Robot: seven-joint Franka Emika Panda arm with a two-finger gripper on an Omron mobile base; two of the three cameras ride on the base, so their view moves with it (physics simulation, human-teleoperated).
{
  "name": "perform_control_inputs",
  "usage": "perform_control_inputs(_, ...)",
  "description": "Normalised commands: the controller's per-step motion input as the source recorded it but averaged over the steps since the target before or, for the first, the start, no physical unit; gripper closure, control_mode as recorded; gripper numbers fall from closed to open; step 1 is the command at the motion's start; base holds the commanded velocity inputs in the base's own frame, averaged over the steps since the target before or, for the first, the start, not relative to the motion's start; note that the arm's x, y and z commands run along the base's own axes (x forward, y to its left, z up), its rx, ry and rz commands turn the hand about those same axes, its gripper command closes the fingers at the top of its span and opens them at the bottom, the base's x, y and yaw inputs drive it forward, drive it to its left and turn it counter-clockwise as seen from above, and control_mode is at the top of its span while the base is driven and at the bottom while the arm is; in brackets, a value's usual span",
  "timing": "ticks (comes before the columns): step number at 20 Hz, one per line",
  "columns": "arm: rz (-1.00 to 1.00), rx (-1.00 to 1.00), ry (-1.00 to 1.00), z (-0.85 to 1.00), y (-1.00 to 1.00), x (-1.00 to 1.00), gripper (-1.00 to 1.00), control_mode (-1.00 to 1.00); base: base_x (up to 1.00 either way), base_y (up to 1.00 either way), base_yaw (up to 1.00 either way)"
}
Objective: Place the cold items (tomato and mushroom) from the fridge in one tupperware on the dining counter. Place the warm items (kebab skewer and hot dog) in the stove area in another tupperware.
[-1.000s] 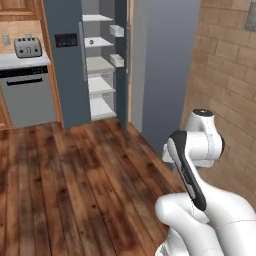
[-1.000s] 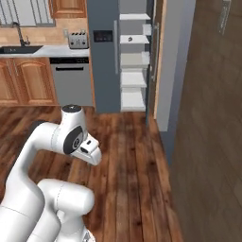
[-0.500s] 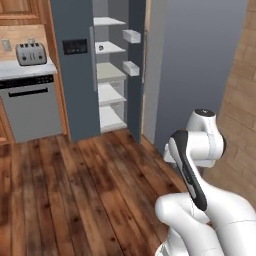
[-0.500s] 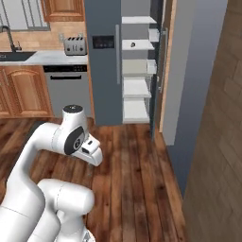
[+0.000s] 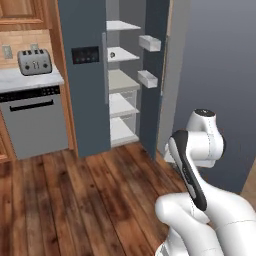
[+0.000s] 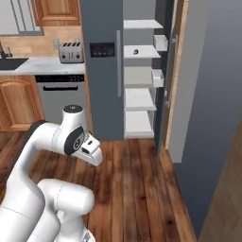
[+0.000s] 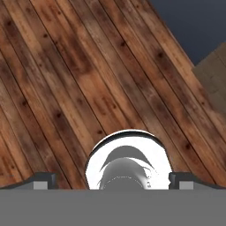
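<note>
well, your fridge (image 5: 90, 75) stands open, white shelves (image 6: 139, 99) inside, and one small round thing (image 5: 113, 54) sits on an upper shelf. your gripper (image 7: 112, 180) fingers are spread wide, holding nothing, over the wood floor (image 7: 79, 79).

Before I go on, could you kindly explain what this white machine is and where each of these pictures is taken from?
It is a white robot arm on a driving base in a simulated kitchen. Two cameras ride behind it, left and right, looking forward at the fridge, whose door stands open onto white shelves; a small dark item lies on one shelf, too small to identify. A toaster sits on the worktop. The third camera sits on the hand and looks down at the wooden floor. Its pincer is open and holds nothing.
</note>
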Motion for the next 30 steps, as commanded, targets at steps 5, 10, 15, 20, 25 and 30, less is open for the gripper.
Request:
perform_control_inputs(5, 0.00, 0.00, 0.00, 0.00, 0.00, 0.00, -1.00, 1.00, 1.00, 0.12, 0.02)
perform_control_inputs(10, 0.00, 0.00, 0.00, 0.00, 0.00, 0.00, -1.00, 1.00, 1.00, 0.04, 0.13)
perform_control_inputs(15, 0.00, 0.00, 0.00, 0.00, 0.00, 0.00, -1.00, 1.00, 1.00, 0.01, 0.16)
perform_control_inputs(20, 0.00, 0.00, 0.00, 0.00, 0.00, 0.00, -1.00, 1.00, 1.00, -0.01, 0.23)
perform_control_inputs(25, 0.00, 0.00, 0.00, 0.00, 0.00, 0.00, -1.00, 1.00, 1.00, -0.34, 0.15)
perform_control_inputs(30, 0.00, 0.00, 0.00, 0.00, 0.00, 0.00, -1.00, 1.00, 0.80, -0.25, 0.11)
